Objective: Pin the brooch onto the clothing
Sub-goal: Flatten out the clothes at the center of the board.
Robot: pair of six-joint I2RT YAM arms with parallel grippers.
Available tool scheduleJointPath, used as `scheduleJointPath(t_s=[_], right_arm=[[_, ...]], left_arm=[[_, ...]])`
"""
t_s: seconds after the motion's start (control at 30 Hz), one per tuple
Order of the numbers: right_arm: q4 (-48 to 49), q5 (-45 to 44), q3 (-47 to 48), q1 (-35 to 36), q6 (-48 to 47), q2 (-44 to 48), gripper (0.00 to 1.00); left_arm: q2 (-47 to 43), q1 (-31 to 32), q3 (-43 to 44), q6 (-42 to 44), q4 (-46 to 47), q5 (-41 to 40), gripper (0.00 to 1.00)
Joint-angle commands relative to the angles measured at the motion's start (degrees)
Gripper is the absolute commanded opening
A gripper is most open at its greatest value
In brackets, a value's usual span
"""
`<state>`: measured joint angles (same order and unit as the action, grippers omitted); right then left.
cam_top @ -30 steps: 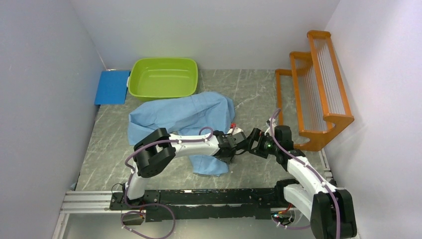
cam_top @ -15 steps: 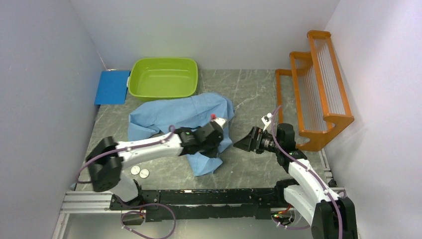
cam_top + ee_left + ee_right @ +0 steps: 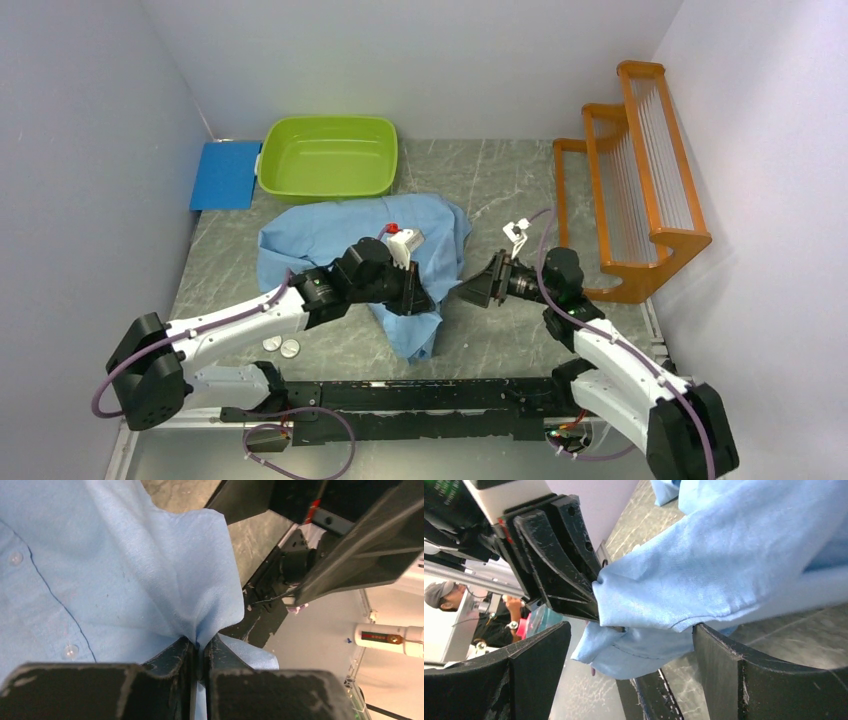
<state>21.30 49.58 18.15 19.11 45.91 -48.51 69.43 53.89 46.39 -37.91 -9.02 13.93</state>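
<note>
The light blue shirt [image 3: 340, 230] lies crumpled on the table in front of the green tub [image 3: 327, 155]. My left gripper [image 3: 416, 298] is shut on a fold at the shirt's near right part and holds it raised; in the left wrist view the cloth [image 3: 150, 570] puckers into the closed jaws [image 3: 200, 650]. My right gripper [image 3: 470, 291] is open just right of that fold; in the right wrist view its fingers [image 3: 744, 675] stand wide, the hanging cloth [image 3: 704, 575] just ahead of them. Two small white round discs [image 3: 281, 346] lie near the left arm; no clear brooch shows.
An orange wooden rack [image 3: 630, 190] stands at the right edge. A flat blue pad [image 3: 225, 175] lies left of the tub. White walls close in the left, back and right. The black base rail [image 3: 400, 400] runs along the near edge.
My left arm has swung out to the left and lifted the gripped fold, uncovering the two discs. My right gripper has moved leftward towards the fold.
</note>
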Motion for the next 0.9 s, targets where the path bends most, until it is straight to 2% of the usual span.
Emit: scheduleJointPath(t_s=[0.0, 0.13, 0.23, 0.27, 0.33, 0.4, 0.57, 0.7, 0.87], right_arm=[[8.71, -4.88, 2.65, 5.22, 1.39, -4.92, 0.94], [8.17, -9.56, 2.3, 6.25, 1.87, -6.19, 0.92], [8.75, -12.37, 0.97, 6.21, 3.28, -4.82, 0.93], [10.27, -12.55, 0.42, 6.27, 4.32, -4.35, 0.94], [13.92, -12.37, -0.35, 6.41, 6.19, -4.03, 0.94], [16.72, -11.88, -0.15, 7.03, 6.92, -4.77, 0.94], [19.84, -10.35, 1.94, 8.75, 7.58, -9.12, 0.93], [18.62, -10.63, 1.98, 9.26, 7.31, -10.13, 0.92], [12.66, -11.36, 0.78, 9.27, 5.26, -9.74, 0.83]], left_arm=[[-3.33, -0.7, -2.05, -1.69, 8.47, 4.59, 0.1], [-4.73, -1.21, -3.71, -2.37, 8.29, 3.86, 0.13], [-5.6, -1.33, -4.51, -2.86, 8.13, 3.76, 0.22], [-5.87, -1.33, -4.81, -2.9, 8.48, 3.99, 0.26], [-6.14, -1.38, -5.2, -2.85, 8.66, 4.48, 0.45], [-6.12, -1.41, -5.34, -2.57, 8.61, 4.91, 0.58], [-6.26, -1.57, -5.7, -2.48, 8.65, 4.45, 0.64], [-7.5, -2.34, -6.58, -2.87, 7.48, 4.11, 0.76], [-9.51, -3.94, -9.18, -4.48, 8.1, 3.94, 0.73]])
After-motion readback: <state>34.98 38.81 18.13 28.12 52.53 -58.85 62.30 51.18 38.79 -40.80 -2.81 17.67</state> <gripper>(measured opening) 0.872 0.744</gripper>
